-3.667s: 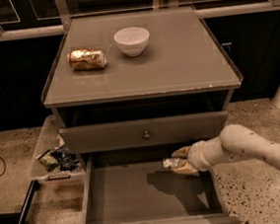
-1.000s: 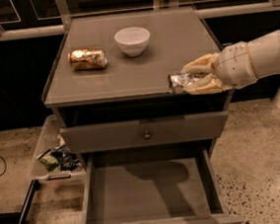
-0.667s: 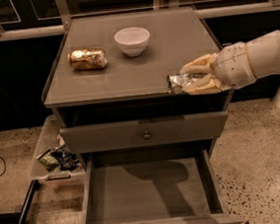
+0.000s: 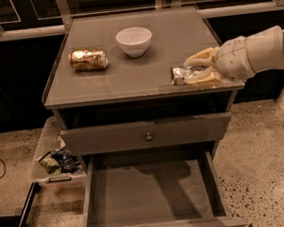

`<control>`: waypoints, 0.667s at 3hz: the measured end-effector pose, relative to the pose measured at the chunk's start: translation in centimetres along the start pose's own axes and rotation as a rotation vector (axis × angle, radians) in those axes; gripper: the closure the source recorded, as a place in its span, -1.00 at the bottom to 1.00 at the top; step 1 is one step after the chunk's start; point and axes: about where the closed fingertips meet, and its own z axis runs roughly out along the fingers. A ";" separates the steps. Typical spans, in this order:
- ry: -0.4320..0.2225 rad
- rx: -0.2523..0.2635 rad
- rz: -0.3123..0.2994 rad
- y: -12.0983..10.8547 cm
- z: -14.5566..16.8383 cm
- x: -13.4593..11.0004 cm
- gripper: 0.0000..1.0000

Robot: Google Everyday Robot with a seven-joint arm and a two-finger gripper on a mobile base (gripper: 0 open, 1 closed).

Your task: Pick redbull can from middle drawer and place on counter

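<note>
The redbull can (image 4: 184, 73) is a slim silver can lying on its side over the front right part of the counter (image 4: 128, 71). My gripper (image 4: 196, 69) comes in from the right and is shut on the can, one finger above it and one below. The can rests on or just above the counter top; I cannot tell which. The middle drawer (image 4: 149, 195) is pulled open below, and its flat grey bottom holds nothing.
A gold-brown can (image 4: 88, 60) lies on its side at the counter's left. A white bowl (image 4: 134, 41) stands at the back middle. The upper drawer front with a brass knob (image 4: 148, 136) is closed. A clear bin with wrappers (image 4: 56, 159) sits on the floor at left.
The gripper lifted the can out of the open drawer up to the counter's front right. Over the last second it has been moving.
</note>
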 end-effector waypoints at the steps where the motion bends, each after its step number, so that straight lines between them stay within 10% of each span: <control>1: -0.009 0.031 0.045 -3.7 0.7 0.8 1.00; 2: -0.036 0.057 0.091 -6.8 2.2 0.8 1.00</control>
